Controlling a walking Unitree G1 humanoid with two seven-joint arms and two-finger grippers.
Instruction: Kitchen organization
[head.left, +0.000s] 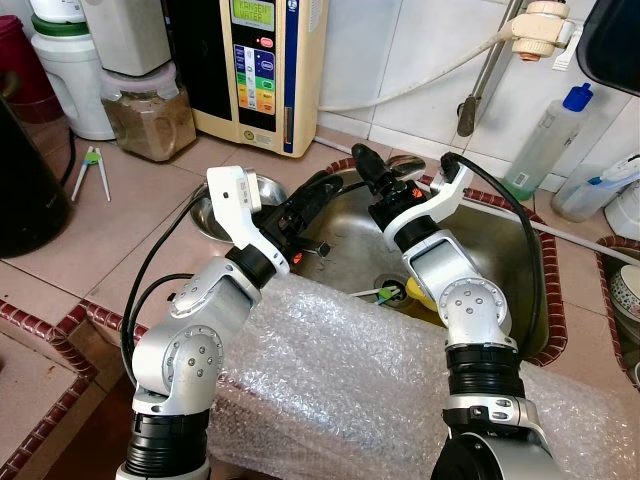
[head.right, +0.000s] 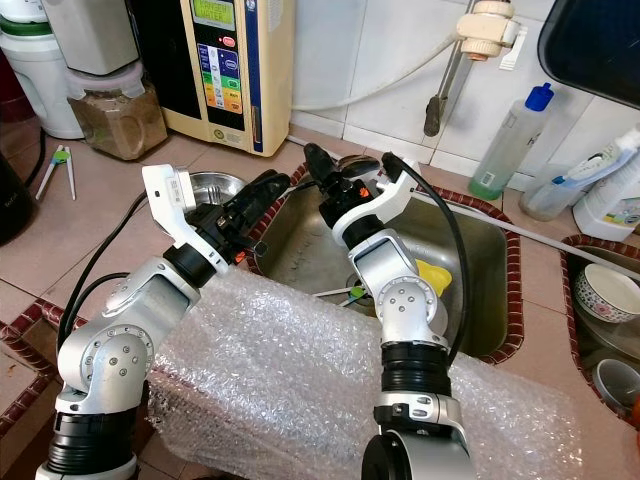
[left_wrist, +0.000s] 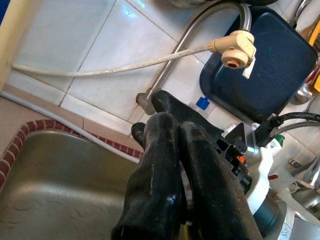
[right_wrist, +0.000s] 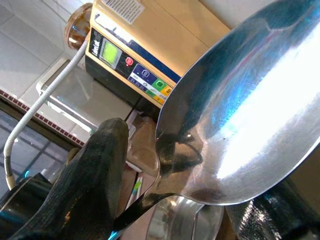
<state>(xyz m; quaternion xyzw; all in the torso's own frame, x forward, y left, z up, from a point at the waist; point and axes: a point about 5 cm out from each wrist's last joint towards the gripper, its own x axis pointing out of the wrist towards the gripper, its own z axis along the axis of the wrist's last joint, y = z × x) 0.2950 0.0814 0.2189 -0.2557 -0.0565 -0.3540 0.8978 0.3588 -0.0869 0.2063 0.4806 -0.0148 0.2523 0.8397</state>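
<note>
My right gripper (head.left: 366, 162) is over the back rim of the steel sink (head.left: 345, 240), open around a metal spoon (right_wrist: 250, 115). In the right wrist view the spoon's shiny bowl sits large on the right. My left gripper (head.left: 322, 187) reaches in from the left over the sink's left edge. Its fingers are pressed together with the spoon's handle between them, and its tips are close to the right gripper. A steel bowl (head.left: 212, 212) sits on the counter just left of the sink, under the left wrist.
A bubble wrap sheet (head.left: 340, 380) covers the sink's front edge. A yellow item (head.left: 415, 292) and green-white utensils (head.left: 375, 293) lie near the drain. A beige water machine (head.left: 260, 70), a jar (head.left: 150, 120), a soap bottle (head.left: 545, 140), bowls (head.right: 605, 290) and the tap hose surround the sink.
</note>
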